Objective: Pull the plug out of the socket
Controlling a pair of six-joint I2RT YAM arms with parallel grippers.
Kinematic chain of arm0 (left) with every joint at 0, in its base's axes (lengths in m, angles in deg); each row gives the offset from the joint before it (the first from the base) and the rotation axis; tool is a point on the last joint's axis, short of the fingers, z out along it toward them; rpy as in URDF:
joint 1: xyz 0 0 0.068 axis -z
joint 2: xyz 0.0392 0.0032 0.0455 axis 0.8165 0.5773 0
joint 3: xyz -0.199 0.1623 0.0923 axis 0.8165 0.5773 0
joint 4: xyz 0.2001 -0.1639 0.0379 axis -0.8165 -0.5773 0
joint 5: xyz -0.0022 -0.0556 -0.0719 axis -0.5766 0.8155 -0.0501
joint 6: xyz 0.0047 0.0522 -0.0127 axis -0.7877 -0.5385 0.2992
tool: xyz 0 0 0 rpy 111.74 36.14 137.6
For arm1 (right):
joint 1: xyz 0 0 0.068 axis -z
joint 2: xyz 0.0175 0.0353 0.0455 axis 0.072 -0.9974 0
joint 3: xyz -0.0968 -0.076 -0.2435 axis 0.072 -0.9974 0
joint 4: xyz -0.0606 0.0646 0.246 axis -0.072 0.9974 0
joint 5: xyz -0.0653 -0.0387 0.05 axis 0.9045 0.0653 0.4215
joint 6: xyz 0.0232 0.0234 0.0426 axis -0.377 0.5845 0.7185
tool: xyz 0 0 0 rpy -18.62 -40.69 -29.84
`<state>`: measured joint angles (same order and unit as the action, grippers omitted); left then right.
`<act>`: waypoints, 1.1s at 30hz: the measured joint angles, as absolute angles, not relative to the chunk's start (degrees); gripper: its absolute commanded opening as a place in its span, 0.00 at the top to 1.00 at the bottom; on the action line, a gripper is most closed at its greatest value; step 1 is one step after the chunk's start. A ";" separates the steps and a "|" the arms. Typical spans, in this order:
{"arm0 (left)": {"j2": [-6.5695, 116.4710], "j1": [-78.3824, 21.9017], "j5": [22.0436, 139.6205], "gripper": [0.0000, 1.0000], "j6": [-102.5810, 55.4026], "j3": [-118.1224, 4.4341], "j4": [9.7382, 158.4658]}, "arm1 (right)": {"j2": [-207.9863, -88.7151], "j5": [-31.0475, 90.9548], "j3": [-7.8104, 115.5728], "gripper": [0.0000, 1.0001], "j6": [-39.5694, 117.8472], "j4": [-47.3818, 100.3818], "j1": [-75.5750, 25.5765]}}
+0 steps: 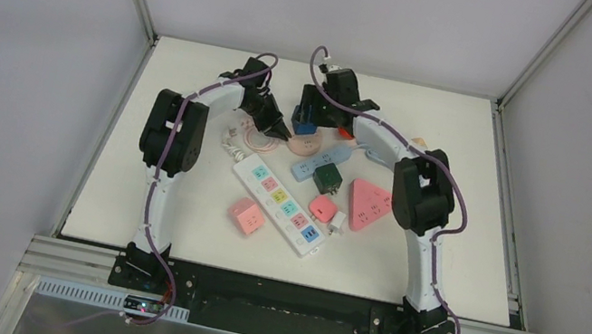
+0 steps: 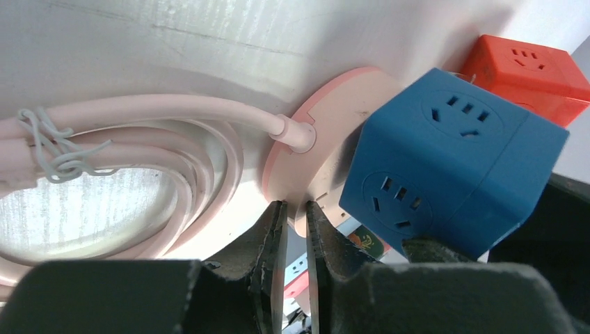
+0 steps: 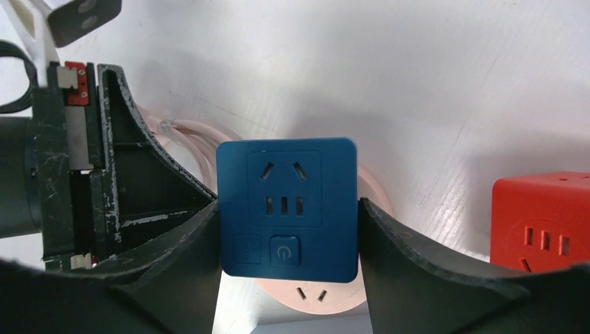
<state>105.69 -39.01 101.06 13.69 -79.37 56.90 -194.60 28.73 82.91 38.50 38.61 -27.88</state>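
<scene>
Right wrist view is showing the right gripper (image 3: 286,236) clamping the blue plug (image 3: 286,202) on a round pink socket (image 3: 313,296) near the far edge of the table (image 1: 461,251); left wrist view is showing the left gripper (image 2: 296,209) closed at its rim.

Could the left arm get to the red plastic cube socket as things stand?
Probably not: the blue plastic cube adapter, gripped by the right end effector, sits between the shut left end effector and the red plastic cube socket.
</scene>
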 measured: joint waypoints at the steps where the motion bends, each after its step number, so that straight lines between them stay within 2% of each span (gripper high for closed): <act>1: 105.78 -39.01 101.04 0.86 13.69 -79.37 56.79 | -194.29 29.74 82.43 1.00 37.69 38.29 -28.41; 13: 106.19 -38.99 100.93 0.86 13.39 -80.90 52.74 | -192.81 41.41 81.49 1.00 29.76 37.72 -34.31; 19: 106.72 -38.93 101.02 0.85 13.36 -81.88 51.56 | -192.39 41.71 81.44 1.00 28.88 37.91 -34.57; 24: 106.94 -38.90 101.04 0.78 13.36 -82.26 51.19 | -192.37 40.27 81.36 1.00 31.79 38.20 -33.70; 33: 107.81 -38.27 101.59 0.77 13.43 -83.24 50.78 | -192.37 37.37 81.36 1.00 35.46 39.73 -31.79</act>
<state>107.81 -38.27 101.59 13.43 -83.24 50.78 -192.37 37.37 81.36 35.46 39.73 -31.79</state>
